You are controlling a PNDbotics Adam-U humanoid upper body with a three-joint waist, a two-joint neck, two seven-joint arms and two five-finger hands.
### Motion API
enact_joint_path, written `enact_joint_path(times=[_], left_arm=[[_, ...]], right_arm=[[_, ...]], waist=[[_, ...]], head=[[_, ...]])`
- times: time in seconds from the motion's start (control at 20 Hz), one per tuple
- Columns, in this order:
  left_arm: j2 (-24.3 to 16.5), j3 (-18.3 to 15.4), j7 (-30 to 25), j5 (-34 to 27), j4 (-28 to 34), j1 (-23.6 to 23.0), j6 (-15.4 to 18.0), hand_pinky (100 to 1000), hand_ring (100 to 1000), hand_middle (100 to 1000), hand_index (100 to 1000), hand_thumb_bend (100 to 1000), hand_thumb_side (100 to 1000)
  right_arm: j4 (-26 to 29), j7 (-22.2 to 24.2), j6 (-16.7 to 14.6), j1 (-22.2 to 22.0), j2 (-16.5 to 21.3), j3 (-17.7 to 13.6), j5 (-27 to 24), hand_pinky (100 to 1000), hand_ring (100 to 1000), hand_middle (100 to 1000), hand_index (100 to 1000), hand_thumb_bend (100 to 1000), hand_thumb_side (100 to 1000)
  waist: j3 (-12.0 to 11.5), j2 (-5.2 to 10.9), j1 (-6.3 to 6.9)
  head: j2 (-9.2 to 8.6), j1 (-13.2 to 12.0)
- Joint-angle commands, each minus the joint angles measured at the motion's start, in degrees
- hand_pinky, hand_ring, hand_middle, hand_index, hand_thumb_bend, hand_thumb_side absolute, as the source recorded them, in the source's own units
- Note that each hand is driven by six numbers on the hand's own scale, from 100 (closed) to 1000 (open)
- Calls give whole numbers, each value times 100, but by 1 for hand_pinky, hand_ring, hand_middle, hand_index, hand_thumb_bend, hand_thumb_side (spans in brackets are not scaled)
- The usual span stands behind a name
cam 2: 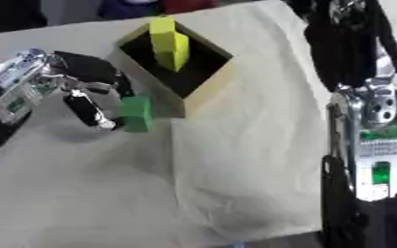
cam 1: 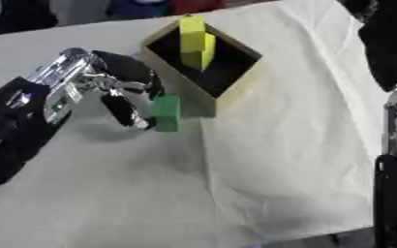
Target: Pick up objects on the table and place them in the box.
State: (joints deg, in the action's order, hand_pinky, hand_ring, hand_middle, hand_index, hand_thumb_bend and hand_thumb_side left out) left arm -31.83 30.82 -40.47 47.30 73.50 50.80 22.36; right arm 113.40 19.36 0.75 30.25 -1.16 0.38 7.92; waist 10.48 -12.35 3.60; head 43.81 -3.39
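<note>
A pale cloth (cam 1: 278, 160) covers the bench. The left hand (cam 1: 121, 92) pinches a green block (cam 1: 166, 112) just beside the box (cam 1: 236, 92), which holds yellow blocks (cam 1: 195, 43). The right hand (cam 2: 363, 43) hangs at the right; I cannot tell its fingers' state.

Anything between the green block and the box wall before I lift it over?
Nothing. In the left eye view the green block, pinched by the left hand, sits beside the box wall with no object between.
</note>
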Motion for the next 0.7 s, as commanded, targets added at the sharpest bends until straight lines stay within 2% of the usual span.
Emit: enact_joint_path(times=[0.05, 0.2, 0.35, 0.4, 0.7], left_arm=[[-154, -100, 28, -112, 183, 71, 26, 518, 651, 517, 672, 100, 648], [-236, -131, -1, -239, 334, 74, -34, 472, 604, 472, 617, 100, 618], [-341, -161, -47, -355, 508, 81, -64, 469, 601, 471, 617, 100, 566], [-370, -167, -64, -382, 560, 86, -70, 470, 603, 472, 617, 100, 509], [-626, -318, -82, -713, 1055, 289, -75, 463, 597, 467, 614, 100, 419]], right_arm=[[119, 14, -7, 70, 53, 0, -27, 794, 792, 593, 723, 100, 997], [119, 16, -4, 66, 51, -2, -13, 794, 793, 593, 723, 100, 997], [119, 7, -4, 69, 50, -3, -1, 795, 793, 593, 723, 100, 996], [119, 5, -5, 69, 49, -2, 2, 795, 793, 593, 723, 100, 995], [119, -29, -8, 68, 43, -2, 21, 794, 792, 592, 723, 100, 993]], waist=[[-14, 93, -18], [-20, 102, -15], [-21, 113, -11], [-21, 116, -10], [-30, 145, 1]], head=[[30, 8], [30, 23], [30, 31], [30, 32], [30, 8]])
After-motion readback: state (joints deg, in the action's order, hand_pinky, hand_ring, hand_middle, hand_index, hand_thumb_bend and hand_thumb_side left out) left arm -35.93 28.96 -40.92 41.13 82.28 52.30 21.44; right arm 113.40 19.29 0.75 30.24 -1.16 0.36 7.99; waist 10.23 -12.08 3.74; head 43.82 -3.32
